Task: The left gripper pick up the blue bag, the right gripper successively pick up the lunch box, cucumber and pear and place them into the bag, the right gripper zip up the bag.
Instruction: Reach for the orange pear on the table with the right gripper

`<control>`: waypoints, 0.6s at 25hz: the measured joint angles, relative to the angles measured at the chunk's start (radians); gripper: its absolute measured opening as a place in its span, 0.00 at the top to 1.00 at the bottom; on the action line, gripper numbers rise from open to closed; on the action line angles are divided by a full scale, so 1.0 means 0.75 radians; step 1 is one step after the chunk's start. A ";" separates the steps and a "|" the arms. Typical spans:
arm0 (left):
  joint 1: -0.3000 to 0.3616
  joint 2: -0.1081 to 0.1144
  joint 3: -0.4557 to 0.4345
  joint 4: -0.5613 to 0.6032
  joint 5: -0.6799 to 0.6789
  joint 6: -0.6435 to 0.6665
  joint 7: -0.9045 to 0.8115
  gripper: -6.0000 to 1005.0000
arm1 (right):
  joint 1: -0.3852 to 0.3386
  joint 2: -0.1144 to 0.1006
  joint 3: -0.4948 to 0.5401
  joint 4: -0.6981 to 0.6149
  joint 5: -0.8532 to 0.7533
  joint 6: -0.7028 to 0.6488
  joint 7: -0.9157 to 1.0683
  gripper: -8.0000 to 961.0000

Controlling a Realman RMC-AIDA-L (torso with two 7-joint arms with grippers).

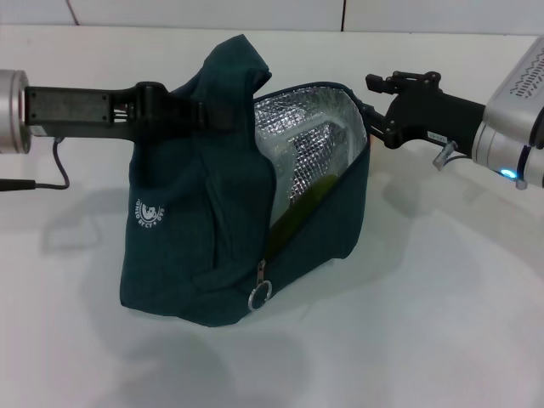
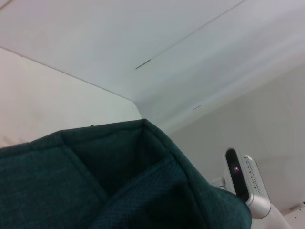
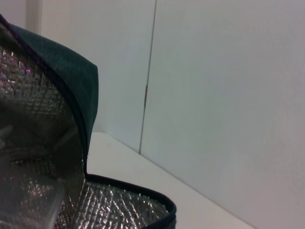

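The blue bag [image 1: 195, 221] stands on the white table with its mouth open toward the right, showing the silver lining [image 1: 310, 144]. My left gripper [image 1: 204, 115] reaches in from the left and is shut on the bag's upper fabric. A strip of the green cucumber [image 1: 297, 212] shows inside, near the zipper edge. In the right wrist view a clear plastic corner of the lunch box [image 3: 28, 202] lies low against the foil. My right gripper [image 1: 371, 106] is at the right rim of the opening, open, with nothing in it. The pear is out of view. The bag's fabric [image 2: 119, 186] fills the lower part of the left wrist view.
The zipper's ring pull [image 1: 261, 293] hangs at the bag's lower front, with the zipper undone. The white table [image 1: 442, 323] spreads around the bag, and a white wall stands behind it. The right arm's silver wrist [image 2: 245, 183] shows past the bag.
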 joint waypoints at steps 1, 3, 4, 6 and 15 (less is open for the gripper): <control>0.002 0.000 0.000 0.000 -0.002 0.000 0.000 0.94 | 0.000 0.000 0.000 -0.002 0.000 0.000 -0.003 0.55; 0.007 0.000 0.000 0.000 -0.010 0.000 0.000 0.94 | -0.001 0.000 0.000 -0.008 0.001 0.000 -0.006 0.56; 0.008 0.000 0.000 0.000 -0.011 0.000 0.000 0.94 | -0.001 0.000 0.000 -0.011 0.001 0.001 -0.006 0.57; 0.011 -0.001 0.000 0.000 -0.012 0.000 0.000 0.94 | -0.001 0.000 0.000 -0.011 0.001 0.001 -0.006 0.59; 0.015 -0.003 0.007 0.000 -0.012 0.005 0.002 0.93 | 0.007 0.000 0.000 -0.010 0.002 0.004 -0.008 0.69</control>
